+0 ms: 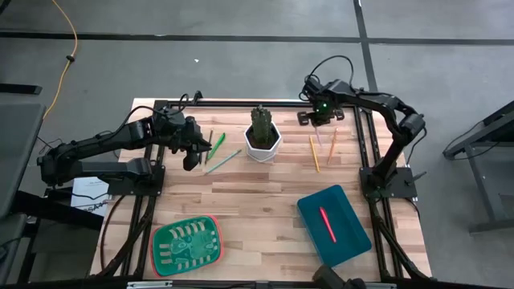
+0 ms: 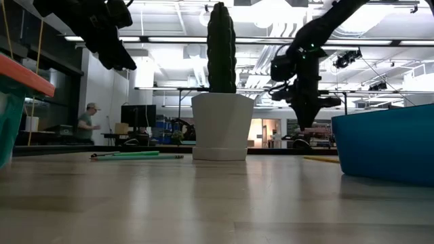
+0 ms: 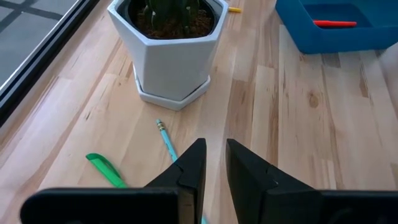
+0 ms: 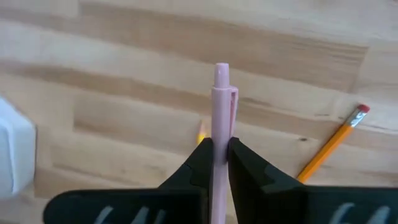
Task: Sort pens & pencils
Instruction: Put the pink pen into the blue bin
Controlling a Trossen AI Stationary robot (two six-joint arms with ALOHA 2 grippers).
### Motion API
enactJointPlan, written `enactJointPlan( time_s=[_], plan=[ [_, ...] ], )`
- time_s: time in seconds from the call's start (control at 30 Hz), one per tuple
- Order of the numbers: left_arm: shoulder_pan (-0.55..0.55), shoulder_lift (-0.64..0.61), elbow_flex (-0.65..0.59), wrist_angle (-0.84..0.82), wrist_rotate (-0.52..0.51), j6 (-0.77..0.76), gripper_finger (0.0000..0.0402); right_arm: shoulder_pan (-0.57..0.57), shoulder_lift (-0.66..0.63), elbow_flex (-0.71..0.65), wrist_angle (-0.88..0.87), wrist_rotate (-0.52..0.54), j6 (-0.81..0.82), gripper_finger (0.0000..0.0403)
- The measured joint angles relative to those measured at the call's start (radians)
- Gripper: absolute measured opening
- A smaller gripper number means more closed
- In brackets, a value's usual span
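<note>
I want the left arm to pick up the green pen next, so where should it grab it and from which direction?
Take the green pen at mid-barrel, coming straight down from above. It lies flat on the table, so only its long sides are free; turn the fingers across its slant. A pencil lies close beside it, so keep clear of that. The left tool hangs open close by.

we see cactus pot (image 1: pixel 263 140) mid-table | blue tray (image 1: pixel 347 235) to its front-right | green tray (image 1: pixel 186 245) to its front-left
</note>
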Motion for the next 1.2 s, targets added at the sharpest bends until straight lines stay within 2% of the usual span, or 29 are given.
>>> enactJointPlan(
  time_s=[0.5,0.93,1.2],
  plan=[
    [0.000,0.000,0.000,-0.025,0.000,0.028,0.0051,0.214,-0.029,0.076,-0.061,0.018,0.040,0.0019],
    [0.000,0.000,0.000,-0.030,0.001,0.044,0.0051,0.398,-0.281,0.076,-0.146,0.116,0.223,0.0019],
    [0.000,0.000,0.000,-0.015,0.045,0.027,0.0051,0.629,-0.423,0.076,-0.202,0.221,0.465,0.0019]
  ],
)
